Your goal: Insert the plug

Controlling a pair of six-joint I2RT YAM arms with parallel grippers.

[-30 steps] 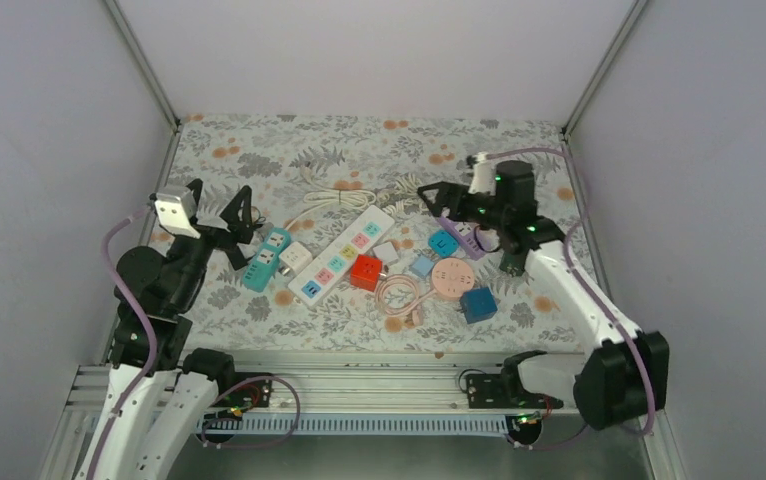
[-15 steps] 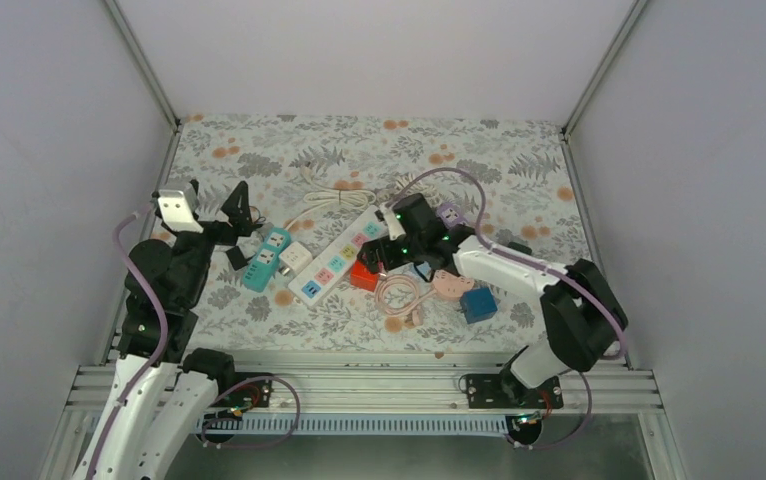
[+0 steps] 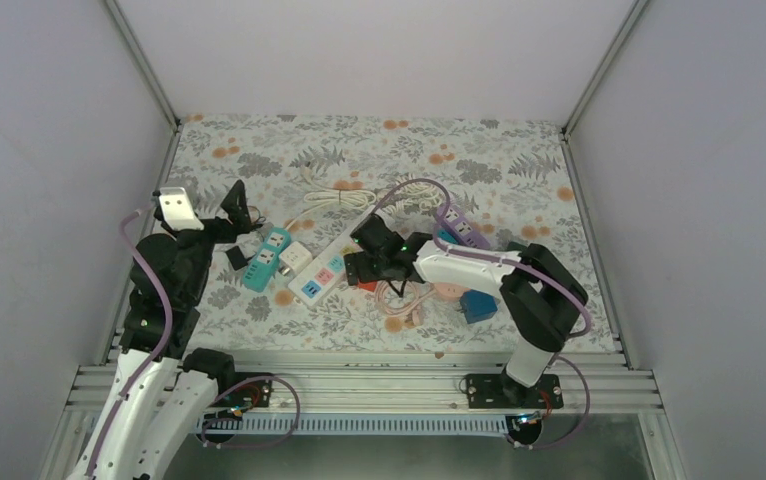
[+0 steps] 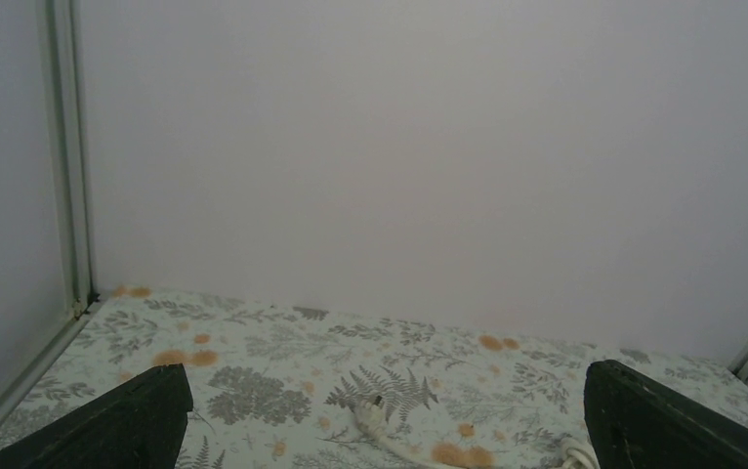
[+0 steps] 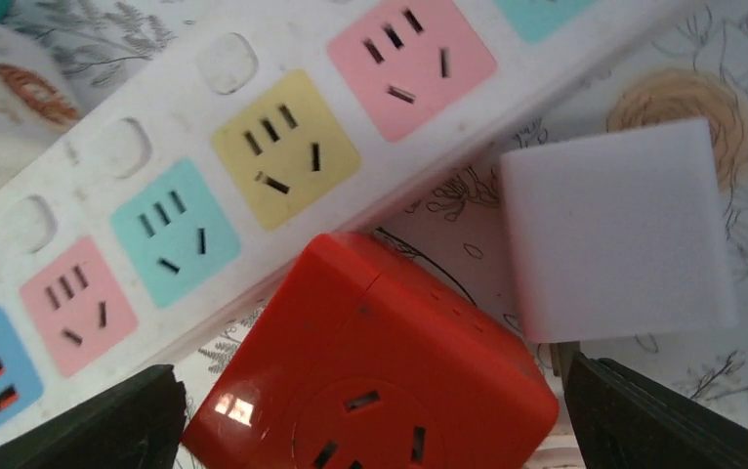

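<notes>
The right tool (image 5: 370, 415) hangs low over the middle of the bench (image 3: 519, 160), a little toward the near edge. Its two dark fingers (image 5: 106, 425) are spread wide and released, holding nothing. Between them sits the red plug block (image 5: 370, 381), a glossy orange-red cube with rounded corners. A seam runs across its top, and a slotted socket face is turned up at the camera. Its prongs are not visible. One edge of the block lies right against the long side of the white power strip (image 5: 253, 156), touching or nearly so.

The strip runs slantwise across the middle of the bench. Its outlets sit on coloured pads – pink, yellow, teal and pink, then a blue pad with two small orange ports – each with a pale rounded button beside it. A plain white cube (image 5: 616, 230) rests just beside the red block, on the side away from the strip's blue end.

The left tool (image 4: 380, 415) is raised near the left edge, with its fingers far apart and empty, and it faces the far wall. A teal adapter (image 3: 267, 258) lies between it and the strip.
</notes>
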